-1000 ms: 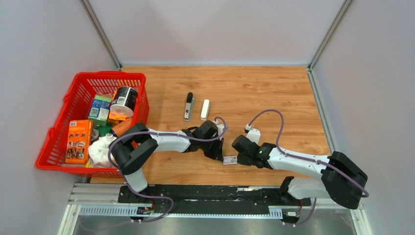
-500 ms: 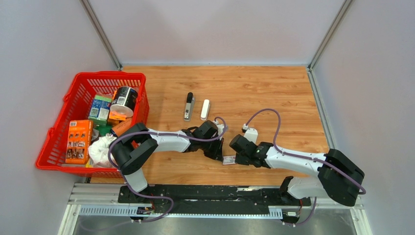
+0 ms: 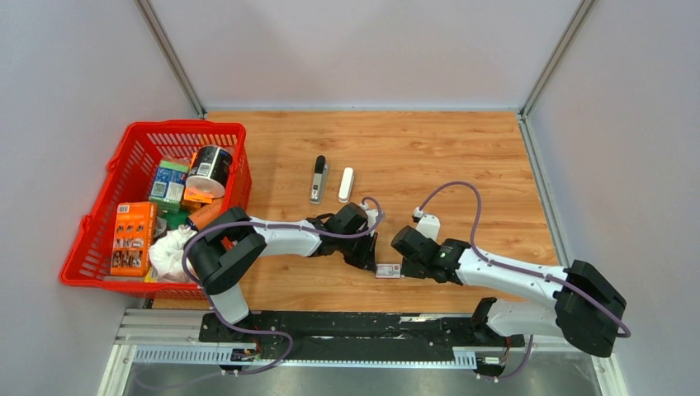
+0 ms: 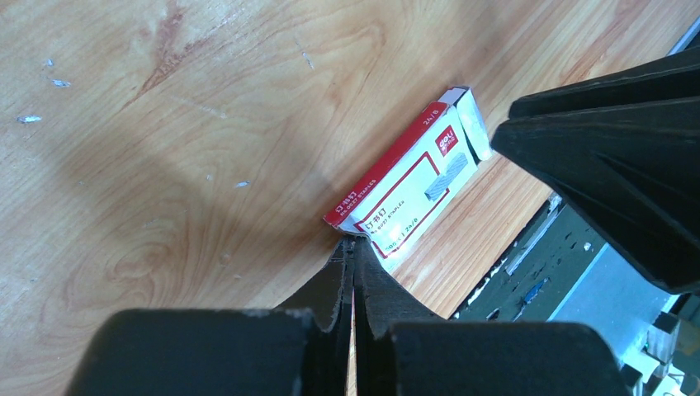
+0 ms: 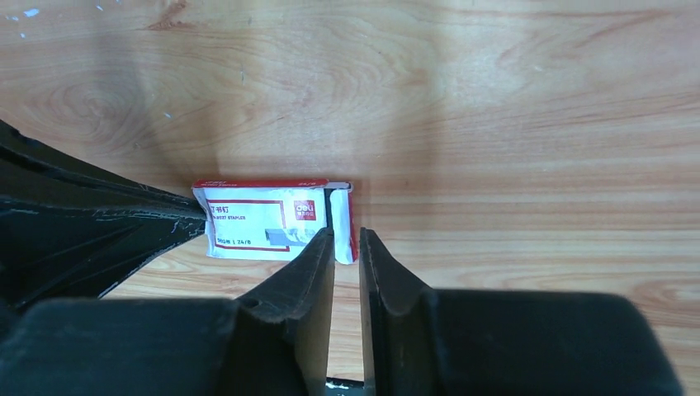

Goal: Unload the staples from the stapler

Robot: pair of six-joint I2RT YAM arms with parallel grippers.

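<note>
The white stapler (image 3: 345, 184) lies on the wooden table past both arms. Its grey metal inner piece tipped black (image 3: 318, 178) lies just left of it, apart. Neither gripper is near them. A small red-and-white staple box (image 3: 388, 270) lies flat between the grippers. My left gripper (image 3: 370, 259) is shut, and its tips (image 4: 351, 241) press the box's (image 4: 409, 194) left end corner. My right gripper (image 5: 347, 235) is nearly closed around the box's (image 5: 264, 216) right end section, which shows between its fingertips.
A red basket (image 3: 107, 206) full of boxes, a can and a cloth stands at the table's left. The table's near edge and the black arm rail (image 3: 355, 326) run just in front of the box. Grey walls enclose the table on three sides.
My right arm shifted slightly left, then back right, beside the box. The box, the left arm and the stapler parts stay where they were.
</note>
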